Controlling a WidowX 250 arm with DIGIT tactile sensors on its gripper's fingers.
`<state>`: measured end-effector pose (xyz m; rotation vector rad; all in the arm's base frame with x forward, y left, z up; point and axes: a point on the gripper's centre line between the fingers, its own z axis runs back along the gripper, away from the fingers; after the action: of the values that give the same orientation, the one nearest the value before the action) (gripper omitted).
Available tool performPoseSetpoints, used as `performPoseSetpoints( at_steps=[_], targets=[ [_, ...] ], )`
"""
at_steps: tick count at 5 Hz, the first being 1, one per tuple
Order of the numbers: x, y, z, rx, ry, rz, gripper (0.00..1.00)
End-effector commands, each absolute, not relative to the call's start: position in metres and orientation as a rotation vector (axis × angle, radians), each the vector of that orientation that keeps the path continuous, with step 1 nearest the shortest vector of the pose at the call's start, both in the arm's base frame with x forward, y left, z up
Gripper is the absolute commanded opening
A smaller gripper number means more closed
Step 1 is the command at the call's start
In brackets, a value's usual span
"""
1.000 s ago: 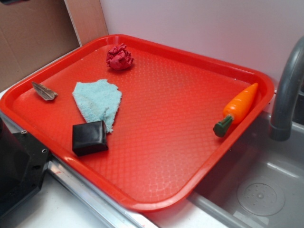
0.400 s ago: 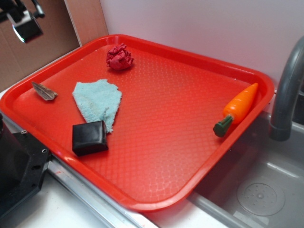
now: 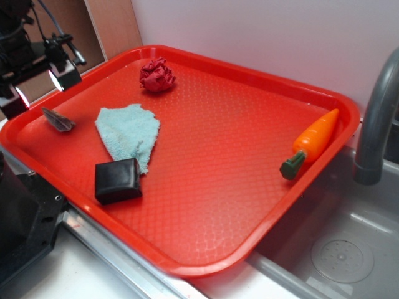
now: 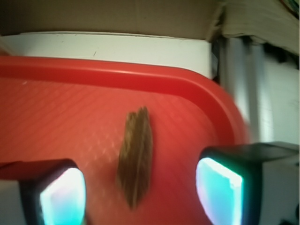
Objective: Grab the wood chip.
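Observation:
The wood chip [image 3: 58, 119], a thin grey-brown sliver with streaky grain, lies flat near the far left corner of the red tray [image 3: 212, 249]. In the wrist view the wood chip [image 4: 136, 157] lies lengthwise on the tray, pointed end toward the camera, centred between the two pads. My gripper [image 3: 41, 86] hangs open just above and slightly behind the chip, one fingertip [image 3: 64, 78] to each side. In the wrist view my gripper [image 4: 140, 194] is wide open with nothing held, and its pads [image 4: 218, 190] glow pale teal.
On the tray lie a light blue cloth [image 3: 129, 132], a black square block [image 3: 118, 180], a dark red ball of cloth [image 3: 156, 75] and a toy carrot [image 3: 311, 142]. A grey faucet [image 3: 379, 118] and sink [image 3: 340, 255] are at the right. Cardboard [image 3: 115, 25] stands behind.
My gripper has come into view at the top left and descended toward the wood chip. Objects on the tray have not moved.

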<state>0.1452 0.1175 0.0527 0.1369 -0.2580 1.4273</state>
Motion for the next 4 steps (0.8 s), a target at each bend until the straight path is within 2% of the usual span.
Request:
performPoseSetpoints(
  at_steps=[1,2,3,4],
  targets=[
    [0.1475,0.1371,0.0272,0.206,-0.251,1.477,1.00],
    [0.1498,0.1360,0.0189,0.234,-0.262,1.467,1.00],
    [0.1505,0.1332,0.0178,0.227,-0.288,1.453,0.00],
    [0.1499,0.1301,0.0205,0.217,-0.291,1.448,0.00]
  ],
)
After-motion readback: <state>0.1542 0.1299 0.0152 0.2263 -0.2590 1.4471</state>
